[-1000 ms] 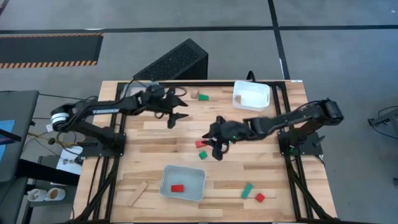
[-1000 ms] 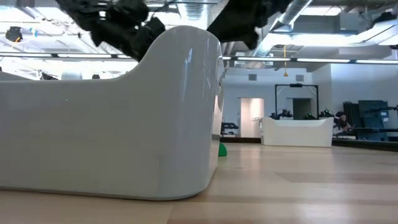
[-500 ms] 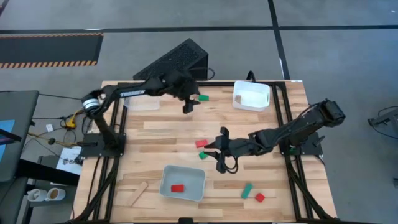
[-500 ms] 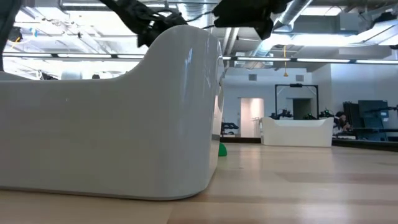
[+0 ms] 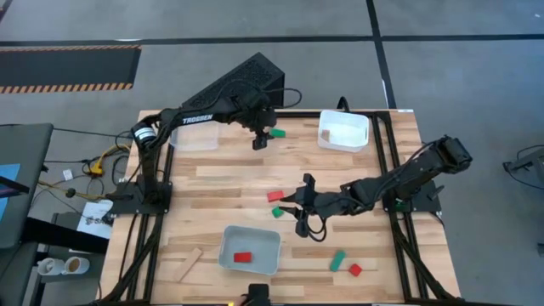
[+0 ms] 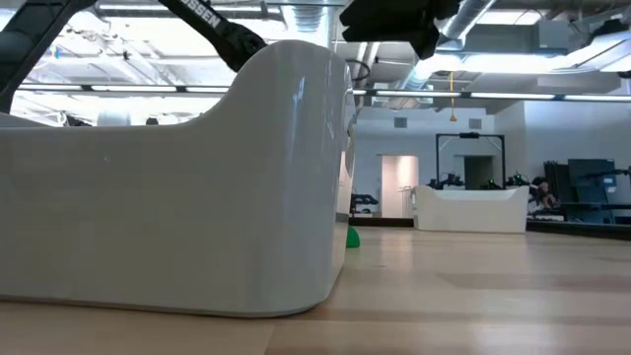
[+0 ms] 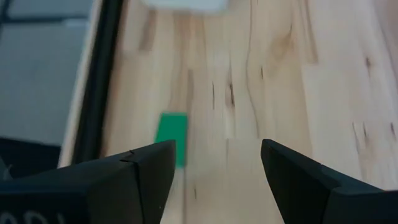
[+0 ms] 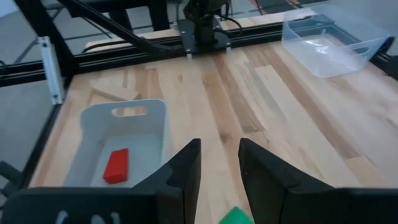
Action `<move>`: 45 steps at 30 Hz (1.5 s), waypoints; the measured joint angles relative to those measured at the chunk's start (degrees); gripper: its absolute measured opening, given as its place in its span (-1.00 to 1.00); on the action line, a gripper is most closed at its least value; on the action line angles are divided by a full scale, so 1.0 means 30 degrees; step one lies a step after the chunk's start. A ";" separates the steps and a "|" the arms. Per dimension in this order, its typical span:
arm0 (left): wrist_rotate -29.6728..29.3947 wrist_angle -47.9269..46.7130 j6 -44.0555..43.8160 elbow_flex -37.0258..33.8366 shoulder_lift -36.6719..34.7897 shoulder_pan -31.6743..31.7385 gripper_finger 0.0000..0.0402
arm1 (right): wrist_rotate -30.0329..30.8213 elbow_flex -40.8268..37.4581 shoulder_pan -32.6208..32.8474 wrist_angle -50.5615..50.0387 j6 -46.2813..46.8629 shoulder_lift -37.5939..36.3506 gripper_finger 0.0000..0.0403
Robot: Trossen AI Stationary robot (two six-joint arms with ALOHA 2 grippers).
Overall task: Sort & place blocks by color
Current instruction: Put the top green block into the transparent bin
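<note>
Grey floor with a strip of orange-and-black hazard stripes surrounds the wooden bench [image 5: 221, 183] we work at. On our left arm we can read white lettering, "TROSSEN", along the forearm in the high view. Our left pincer [image 5: 260, 138] is stretched to the far edge of the bench, fingers spread with nothing between them, just beside a green block [image 5: 278, 133] that shows past the fingers in the left wrist view [image 7: 171, 138]. A plain wood block [image 5: 267, 129] lies near it, partly hidden by the pincer.

Our right pincer [image 5: 299, 206] sits high over the middle of the bench, its fingers a little apart and empty. A red block [image 5: 274, 195] and a small green block [image 5: 276, 212] lie below it.

A white tray [image 5: 250, 252] at the near edge holds one red block [image 5: 243, 257], also seen in the right wrist view [image 8: 116, 165]. A second white tray [image 5: 344, 130] stands at the far right, and a clear tray [image 5: 194, 138] at the far left. Near the front right lie another green block [image 5: 338, 260] and a red block [image 5: 354, 269], close together. A long plain wood bar [image 5: 188, 264] rests at the front left.
</note>
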 joint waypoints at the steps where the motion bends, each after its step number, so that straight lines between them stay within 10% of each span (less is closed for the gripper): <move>1: -0.0115 -0.0212 0.0000 -0.0008 0.0000 0.0028 0.10 | 0.0000 0.0000 -0.0135 -0.0003 -0.0157 0.0000 -0.35; 15: -0.0370 -0.2204 0.0470 -0.0008 0.0000 -0.0074 0.45 | -0.0891 0.0000 -0.0268 -0.1589 -0.1382 -0.1821 -0.35; 26: 0.1790 0.0138 0.2012 0.0452 -0.0022 0.0752 0.56 | 0.5907 0.0022 0.3408 -0.1173 -0.3921 -0.3912 -0.35; 45: 0.0680 0.0177 0.0461 0.1012 0.3051 0.1298 0.56 | 0.6494 0.0015 0.2963 -0.1735 -0.3994 -0.3912 -0.35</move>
